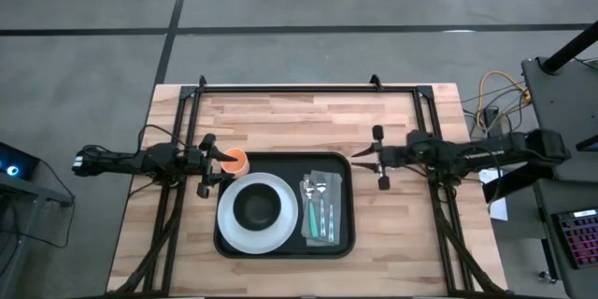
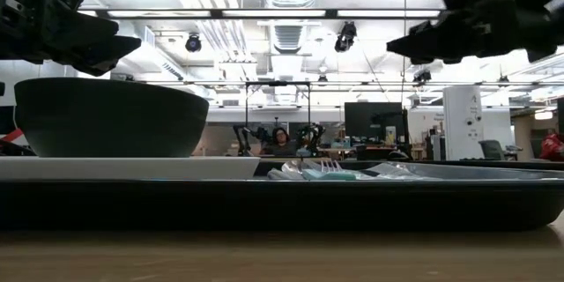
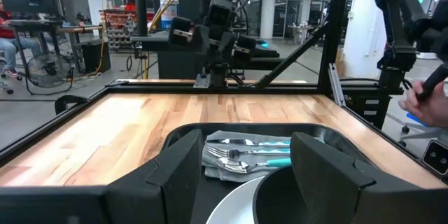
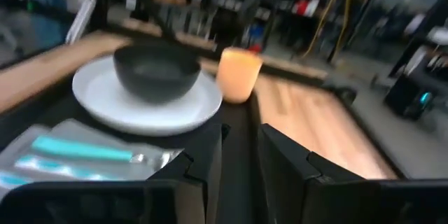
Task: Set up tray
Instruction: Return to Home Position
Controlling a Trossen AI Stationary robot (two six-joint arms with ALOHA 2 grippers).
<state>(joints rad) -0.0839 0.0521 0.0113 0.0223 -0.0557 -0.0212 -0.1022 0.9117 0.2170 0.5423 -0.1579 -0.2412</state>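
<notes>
At the middle of the table I see the tray, carrying a white plate, a dark bowl and a napkin with cutlery. The left gripper sits at the tray's corner by the orange cup, fingers half open. The right gripper hangs just off the opposite edge, a narrow gap between its fingers.

Black bowl on white plate; orange cup beside.

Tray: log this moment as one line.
tray holds plate, bowl, napkin, cutlery | orange cup at tray corner | left gripper, right gripper raised, empty
</notes>
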